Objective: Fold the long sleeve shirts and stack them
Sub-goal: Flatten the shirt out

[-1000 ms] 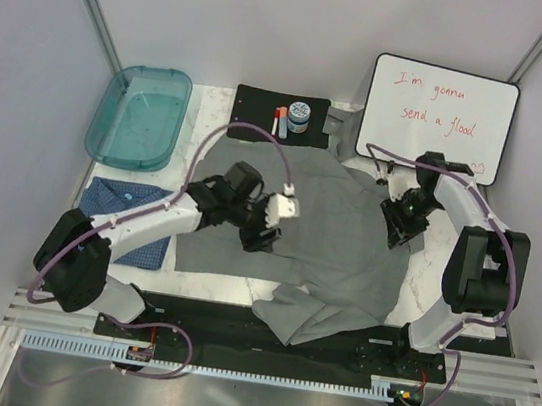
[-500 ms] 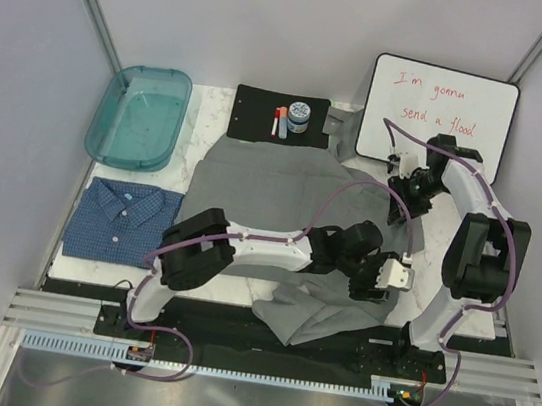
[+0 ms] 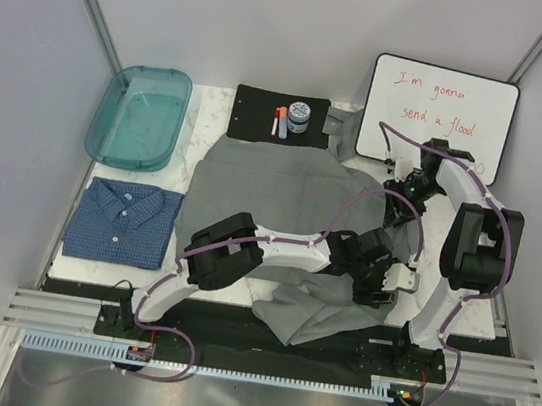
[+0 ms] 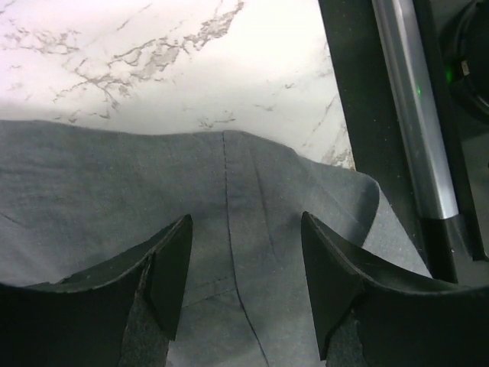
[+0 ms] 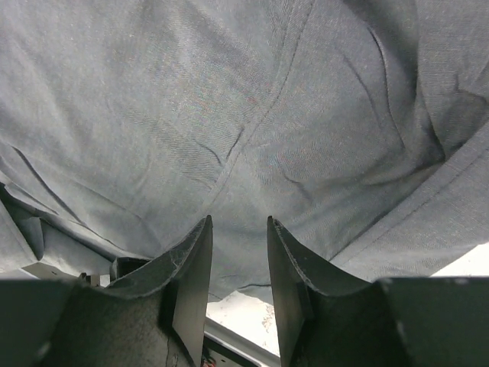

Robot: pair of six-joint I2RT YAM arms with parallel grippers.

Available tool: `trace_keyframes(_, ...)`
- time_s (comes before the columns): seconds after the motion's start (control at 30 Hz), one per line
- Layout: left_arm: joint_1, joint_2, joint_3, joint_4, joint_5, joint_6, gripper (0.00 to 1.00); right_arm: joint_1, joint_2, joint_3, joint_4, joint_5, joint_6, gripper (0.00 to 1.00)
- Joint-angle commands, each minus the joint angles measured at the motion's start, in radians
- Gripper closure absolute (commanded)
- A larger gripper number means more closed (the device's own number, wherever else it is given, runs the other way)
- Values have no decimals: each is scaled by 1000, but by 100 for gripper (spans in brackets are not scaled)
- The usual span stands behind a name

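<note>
The step in hand is judged to be the folding of the grey shirt (image 3: 272, 193). It is spread across the middle of the table (image 3: 202, 118), with a rumpled part hanging over the near edge. The blue shirt (image 3: 122, 222) is already folded and lies at the near left, well apart from both arms. No stacking is done yet.

The left gripper (image 4: 244, 222) is reached across to the grey shirt's near right part. Its fingers are spread wide and nothing is held between them. The right gripper (image 5: 238, 222) is held over the shirt's far right part, with its fingers parted only by a narrow gap. No cloth is seen pinched there.

The next move is judged to call for the left gripper to be lowered onto the cloth edge just ahead of it and pressed together on it, so that this side can be carried over.

The whole layout is given only by the top view, where the fingers themselves cannot be made out. A seam (image 4: 227, 191) running between the left fingers is shown only by the left wrist view, along with the cloth edge curling near a metal rail (image 4: 409, 115). Little but creased grey cloth is shown by the right wrist view.
</note>
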Motion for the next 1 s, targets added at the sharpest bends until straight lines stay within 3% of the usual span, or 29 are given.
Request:
trace_keyframes(0.0, -9, 48, 86, -110, -34, -10, 34, 1, 10, -10, 15, -4, 0, 58)
trace_keyframes(0.1, -14, 83, 127, -162, -54, -1, 43, -1, 10, -24, 15, -4, -6, 58)
trace_keyframes(0.13, -15, 89, 131, -171, -36, 5, 54, -1, 11, -29, 18, -4, -9, 58)
trace_keyframes(0.2, -21, 80, 123, -171, -13, 11, 68, 1, 17, -47, 21, 1, -15, 58)
trace_keyframes(0.23, -25, 73, 118, -173, 27, 13, 83, -1, 25, -55, 29, 5, -15, 58)
trace_keyframes(0.33, -54, 42, 106, -171, 96, 42, 94, -1, 47, -76, 52, 36, -18, 58)
trace_keyframes(0.43, -80, 24, 100, -168, 158, 53, 98, -1, 66, -78, 70, 59, -15, 58)
trace_keyframes(0.6, -103, 16, 66, -151, 176, 82, 96, -2, 86, -62, 81, 91, -26, 58)
trace_keyframes(0.73, -89, -47, 33, -121, 149, 36, 70, -1, 59, -55, 69, 61, -52, 58)
trace_keyframes(0.83, -46, -130, -44, -104, 136, -24, 62, -1, 12, -46, 50, 11, -75, 56)
trace_keyframes(0.97, 55, -358, -258, -59, 175, -105, 53, -1, -30, -6, 36, -29, -92, 55)
